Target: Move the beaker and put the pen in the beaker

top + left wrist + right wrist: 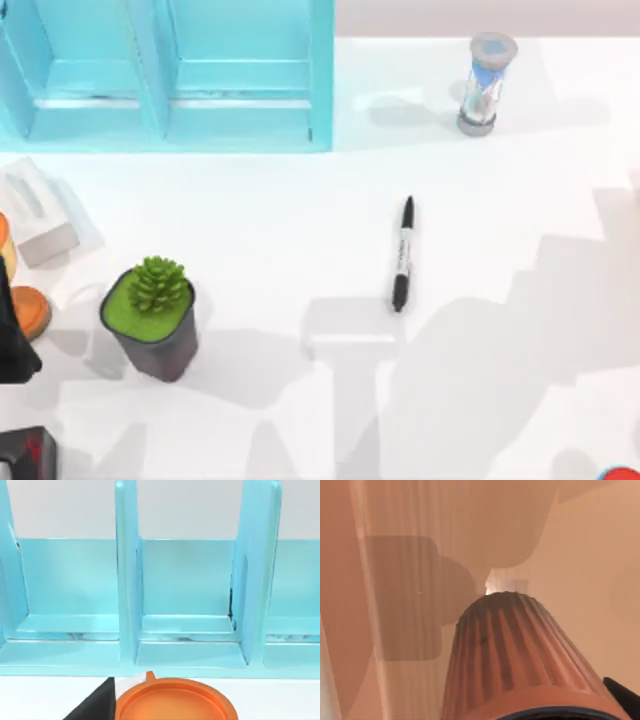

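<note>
- Right wrist view: the small copper-brown cylindrical beaker with ribbed sides [520, 655] stands right up against the camera, its dark rim nearest the lens. I judge it to be at the right gripper. Whether that gripper is clamped on it, or merely beside it, cannot be told, and neither can the beaker's place on the table.
- Top view: the slim black marker pen with a white-grey labelled middle [403, 253] lies flat on the white table [520, 200], just right of centre and apart from every other object.
- Long axis of the pen: close to the 12-to-6 o'clock line, with the far end leaning slightly toward 1 o'clock. A side grasp would close across the 9-to-3 o'clock line.
- Left arm [15, 345]: at the 9 o'clock edge of the table, so the pen lies toward 3 o'clock from it, well apart. Its gripper state cannot be told.
- Judgement: the pen sits nearer the right half, but the right arm appears occupied with the beaker.
- Dark grey square plant pot with a green succulent [150, 318]: toward 8 o'clock from the pen.
- Blue-and-grey hourglass [487, 85]: toward 1 o'clock, well apart.
- Turquoise shelf unit [170, 75]: at the far 11 o'clock corner.
</note>
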`<state>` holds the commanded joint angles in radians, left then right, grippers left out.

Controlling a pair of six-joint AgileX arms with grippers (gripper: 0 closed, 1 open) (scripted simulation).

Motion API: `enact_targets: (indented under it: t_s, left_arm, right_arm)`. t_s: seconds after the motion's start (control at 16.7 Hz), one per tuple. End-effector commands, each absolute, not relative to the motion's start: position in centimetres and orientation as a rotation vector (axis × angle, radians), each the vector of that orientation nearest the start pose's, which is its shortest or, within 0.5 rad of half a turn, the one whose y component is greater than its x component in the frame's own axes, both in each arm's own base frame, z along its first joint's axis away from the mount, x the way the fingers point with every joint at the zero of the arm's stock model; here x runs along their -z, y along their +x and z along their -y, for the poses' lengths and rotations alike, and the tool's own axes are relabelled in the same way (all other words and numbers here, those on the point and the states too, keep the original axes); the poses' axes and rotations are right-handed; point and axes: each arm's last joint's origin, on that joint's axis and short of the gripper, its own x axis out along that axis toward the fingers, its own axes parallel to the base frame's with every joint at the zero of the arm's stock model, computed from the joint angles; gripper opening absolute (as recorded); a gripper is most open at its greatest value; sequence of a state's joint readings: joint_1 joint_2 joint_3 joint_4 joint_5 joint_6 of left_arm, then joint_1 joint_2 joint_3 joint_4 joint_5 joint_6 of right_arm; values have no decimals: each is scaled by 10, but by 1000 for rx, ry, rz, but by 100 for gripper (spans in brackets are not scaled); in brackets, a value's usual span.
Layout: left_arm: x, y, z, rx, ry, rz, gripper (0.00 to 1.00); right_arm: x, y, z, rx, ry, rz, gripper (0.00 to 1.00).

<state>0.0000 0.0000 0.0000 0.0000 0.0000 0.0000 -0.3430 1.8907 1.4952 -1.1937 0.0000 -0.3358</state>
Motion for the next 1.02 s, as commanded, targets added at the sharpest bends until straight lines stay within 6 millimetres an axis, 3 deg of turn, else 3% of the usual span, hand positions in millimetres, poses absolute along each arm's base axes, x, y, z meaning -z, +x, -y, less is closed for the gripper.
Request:
enact_targets:
  t_s: [0.3, 0.48, 0.84, 1.02]
  left_arm:
    - [-160, 106, 1, 0, 0, 0, 100]
    - [-160, 106, 1, 0, 0, 0, 100]
    - [-160, 106, 1, 0, 0, 0, 100]
    - [-160, 106, 1, 0, 0, 0, 100]
  right_arm:
    - [-283, 330, 47, 5, 10, -1584, 0]
    - [-307, 320, 22, 8, 11, -1575, 0]
    - [-305, 325, 17, 13, 13, -1574, 0]
    - [-285, 348, -14, 25, 1, -1576, 0]
